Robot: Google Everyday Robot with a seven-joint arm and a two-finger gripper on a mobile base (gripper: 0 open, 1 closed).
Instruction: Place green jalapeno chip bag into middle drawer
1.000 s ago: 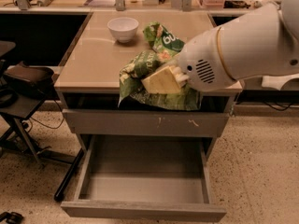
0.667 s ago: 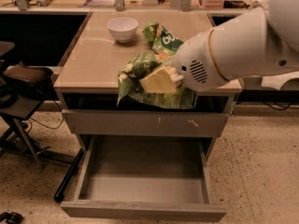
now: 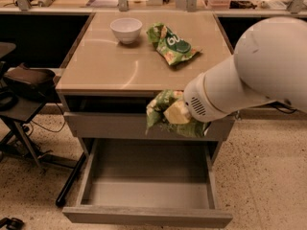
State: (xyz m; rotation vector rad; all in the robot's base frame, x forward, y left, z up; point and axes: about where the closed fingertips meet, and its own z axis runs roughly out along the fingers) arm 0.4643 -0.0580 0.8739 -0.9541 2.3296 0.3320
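Bag (image 3: 159, 110) hangs clamped in the gripper (image 3: 176, 114) just above the open drawer (image 3: 144, 215); lower it well inside the tray before releasing.

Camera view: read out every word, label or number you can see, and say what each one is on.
"bu": large white letters on the green bag lying on the tabletop.
Lettering on the green jalapeno chip bag, held by the gripper above the open middle drawer: too small and crumpled to read.
Nothing else carries readable text.
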